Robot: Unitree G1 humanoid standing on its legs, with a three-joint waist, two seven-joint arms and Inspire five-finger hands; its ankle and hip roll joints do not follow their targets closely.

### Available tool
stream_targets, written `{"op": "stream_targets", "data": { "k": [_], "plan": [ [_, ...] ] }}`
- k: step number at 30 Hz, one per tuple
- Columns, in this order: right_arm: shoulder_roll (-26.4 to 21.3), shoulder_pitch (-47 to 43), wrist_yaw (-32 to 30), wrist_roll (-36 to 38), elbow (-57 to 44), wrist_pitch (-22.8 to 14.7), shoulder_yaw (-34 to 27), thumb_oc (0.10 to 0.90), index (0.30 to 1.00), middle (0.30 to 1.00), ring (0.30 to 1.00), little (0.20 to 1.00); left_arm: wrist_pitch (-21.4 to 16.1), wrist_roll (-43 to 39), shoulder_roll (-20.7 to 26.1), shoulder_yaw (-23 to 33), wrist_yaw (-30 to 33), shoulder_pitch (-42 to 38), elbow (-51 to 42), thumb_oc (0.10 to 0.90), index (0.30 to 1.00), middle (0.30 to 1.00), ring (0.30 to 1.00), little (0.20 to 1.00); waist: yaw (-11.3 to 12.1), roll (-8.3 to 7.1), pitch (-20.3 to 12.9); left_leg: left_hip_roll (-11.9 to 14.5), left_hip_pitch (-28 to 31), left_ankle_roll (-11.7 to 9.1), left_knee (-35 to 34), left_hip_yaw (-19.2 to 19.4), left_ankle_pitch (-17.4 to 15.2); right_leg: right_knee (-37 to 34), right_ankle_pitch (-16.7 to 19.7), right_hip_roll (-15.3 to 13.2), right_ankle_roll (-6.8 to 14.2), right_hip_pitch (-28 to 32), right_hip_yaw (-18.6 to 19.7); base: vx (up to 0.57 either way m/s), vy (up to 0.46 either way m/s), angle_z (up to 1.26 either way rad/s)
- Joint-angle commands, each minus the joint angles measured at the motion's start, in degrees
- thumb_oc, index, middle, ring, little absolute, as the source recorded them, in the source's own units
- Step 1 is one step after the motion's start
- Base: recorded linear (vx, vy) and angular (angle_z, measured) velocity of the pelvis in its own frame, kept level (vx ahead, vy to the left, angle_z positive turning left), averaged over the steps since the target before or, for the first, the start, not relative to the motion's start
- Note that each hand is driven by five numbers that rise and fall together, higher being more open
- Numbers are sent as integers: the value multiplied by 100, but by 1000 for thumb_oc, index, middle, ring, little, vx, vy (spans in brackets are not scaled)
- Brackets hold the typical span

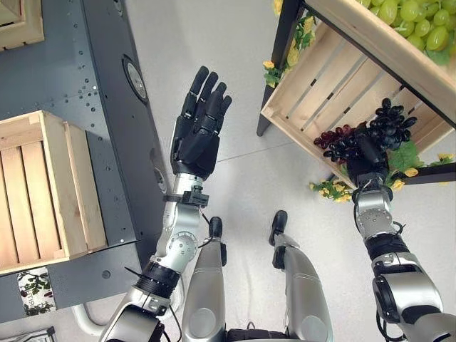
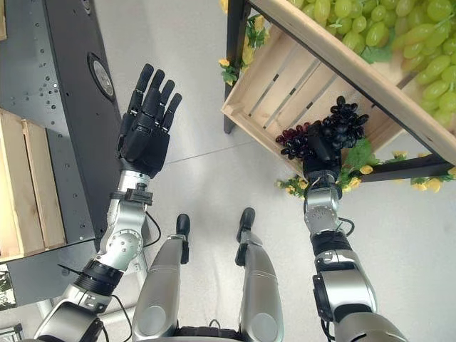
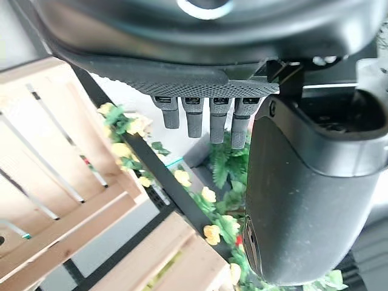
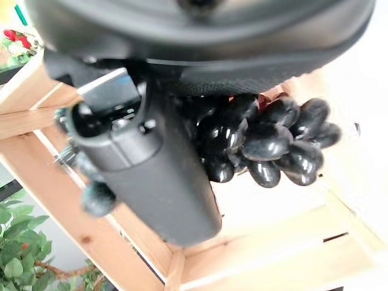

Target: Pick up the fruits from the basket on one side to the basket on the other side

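I saw my right hand (image 1: 369,155) closed around a glossy bunch of black grapes (image 1: 388,122) inside the slatted wooden crate (image 1: 313,89), beside smaller dark-red grapes (image 1: 333,135). My left hand (image 1: 199,125) hung open above the floor, fingers straight, near the empty wooden crate (image 1: 50,189).

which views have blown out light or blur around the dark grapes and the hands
Right wrist view: the dark grapes carry bright glare spots, the crate behind washes to white, and the right hand up close looks soft. Left wrist view: the left hand is a dark bulk against a bright background. Left eye view: even light, a soft shadow on the empty crate.
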Motion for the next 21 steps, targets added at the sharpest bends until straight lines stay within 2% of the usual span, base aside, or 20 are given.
{"op": "stream_targets", "data": {
  "k": [1,9,11,13,14,21],
  "plan": [
    [-777,-617,-78,-103,-625,-559,-194,800,900,900,900,900,-233,-26,113,-47,-290,-289,-819,800,900,900,900,900,-3,186,-75,-70,-401,0,-168,44,510,378,-465,-228,32,622,-66,0,0,0],
    [-950,-824,-293,-242,-630,-666,-234,800,900,900,900,900,-115,-10,212,-86,-181,-281,-858,800,900,900,900,900,28,148,-75,-58,-413,0,-326,43,596,284,-420,-181,49,605,-129,-1,-31,3],
    [-1013,-837,-427,-537,-728,-579,-200,800,900,900,900,900,-89,-39,239,-81,-182,-265,-887,800,900,900,900,900,25,128,-75,-51,-430,-2,-314,40,590,285,-428,-168,44,603,-141,-10,-25,10],
    [-1157,-875,-763,-1562,-750,-420,-63,800,900,900,900,900,-54,-58,286,-74,-194,-247,-921,800,900,900,900,900,32,97,-75,-37,-424,4,-324,35,594,273,-422,-156,39,612,-161,-5,-29,6],
    [-1280,-916,-949,-2106,-777,-223,90,800,900,900,900,900,-41,-73,315,-73,-194,-237,-942,800,900,900,900,900,33,69,-75,-23,-432,4,-319,39,596,258,-415,-153,37,622,-174,0,0,0],
    [-1547,-1032,-1126,-2272,-789,-221,359,800,900,900,900,900,15,-38,359,-98,-168,-215,-966,800,900,900,900,900,58,-41,-75,11,-367,18,-340,30,584,159,-413,-126,17,747,-258,0,-15,0]
  ]
}}
